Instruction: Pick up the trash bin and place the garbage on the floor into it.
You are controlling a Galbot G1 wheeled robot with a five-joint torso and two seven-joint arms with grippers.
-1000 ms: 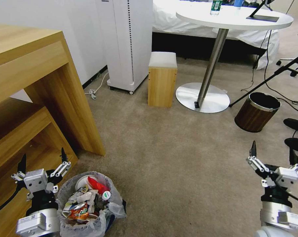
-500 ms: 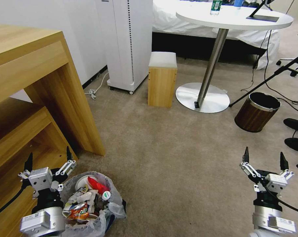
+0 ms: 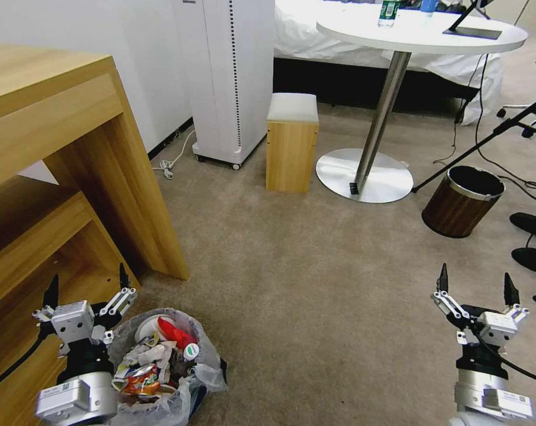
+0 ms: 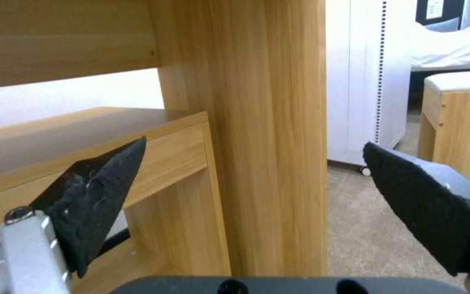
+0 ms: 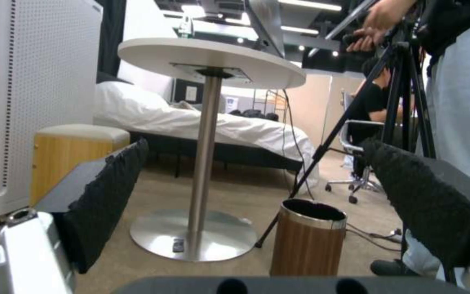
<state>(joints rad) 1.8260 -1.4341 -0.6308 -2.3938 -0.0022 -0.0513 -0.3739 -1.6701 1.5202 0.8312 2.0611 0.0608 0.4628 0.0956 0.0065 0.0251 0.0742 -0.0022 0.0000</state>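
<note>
Crinkled plastic lined the trash bin (image 3: 161,367), which stood on the carpet packed with garbage (image 3: 155,355). Left gripper (image 3: 87,290) hung beside it, wide open and empty; right gripper (image 3: 475,290) likewise, well apart. Collecting looked finished; little seemed left to do.

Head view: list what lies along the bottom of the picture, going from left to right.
Left pincer, open, beside the wooden desk → trash bin full of garbage → bare carpet → right pincer, open, above the floor.
</note>
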